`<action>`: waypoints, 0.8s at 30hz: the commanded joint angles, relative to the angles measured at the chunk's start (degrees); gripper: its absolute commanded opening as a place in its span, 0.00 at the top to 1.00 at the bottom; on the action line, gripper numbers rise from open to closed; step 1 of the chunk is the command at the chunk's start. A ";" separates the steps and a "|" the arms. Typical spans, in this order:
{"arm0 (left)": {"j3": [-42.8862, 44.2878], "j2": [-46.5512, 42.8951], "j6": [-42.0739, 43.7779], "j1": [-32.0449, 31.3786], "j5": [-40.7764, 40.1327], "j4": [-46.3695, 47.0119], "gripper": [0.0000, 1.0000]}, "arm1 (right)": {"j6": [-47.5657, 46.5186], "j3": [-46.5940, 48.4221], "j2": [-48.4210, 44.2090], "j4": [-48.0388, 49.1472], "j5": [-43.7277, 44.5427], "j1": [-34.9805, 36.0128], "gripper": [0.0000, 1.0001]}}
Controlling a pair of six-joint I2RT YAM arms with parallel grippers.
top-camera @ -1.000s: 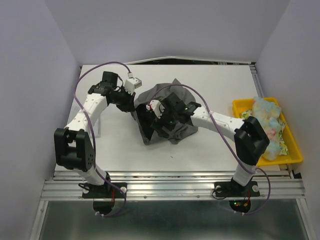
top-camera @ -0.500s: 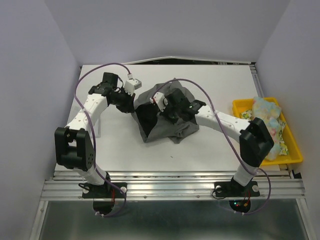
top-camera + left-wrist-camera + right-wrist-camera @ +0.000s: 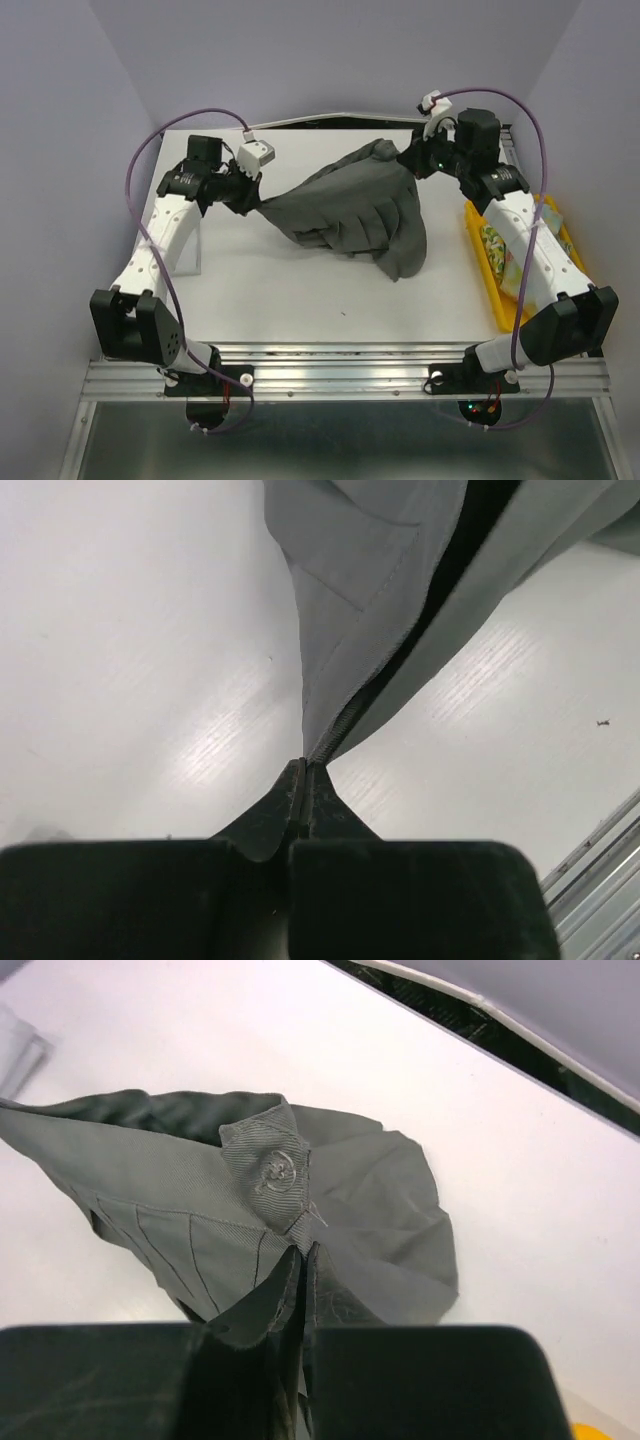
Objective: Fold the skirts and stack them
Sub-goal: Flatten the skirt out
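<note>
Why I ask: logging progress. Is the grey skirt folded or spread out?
Spread, not folded: the grey skirt hangs stretched between the left claw and right claw.

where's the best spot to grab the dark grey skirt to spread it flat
Take the dark grey skirt by its waistband, one end each, coming from the outer sides. The left pincer is shut on the zipper end, the right pincer just below the button tab; the cloth stretches between them with pleats fanning down, so that firm edge probably spreads it best.
</note>
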 commanded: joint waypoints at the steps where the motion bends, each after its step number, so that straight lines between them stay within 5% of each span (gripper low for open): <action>1: 4.72 -7.40 -1.05 0.80 -4.09 1.90 1.00 | 6.70 5.41 -1.45 4.26 -8.75 -7.53 0.99; 9: 3.16 -14.00 0.18 0.80 -1.72 0.93 1.00 | 11.28 1.12 -6.19 8.83 -16.23 -10.62 0.99; 16: 6.20 -7.69 -3.24 0.80 -6.37 9.10 1.00 | 13.12 4.42 2.14 17.79 -10.00 -10.62 0.99; 19: 18.05 2.32 -4.04 0.80 -9.96 10.78 1.00 | 13.91 12.86 11.89 19.56 -7.80 -11.14 0.99; 24: 53.54 21.66 -7.81 1.85 -16.39 9.12 1.00 | 16.46 38.78 27.43 20.71 -4.11 -12.37 0.99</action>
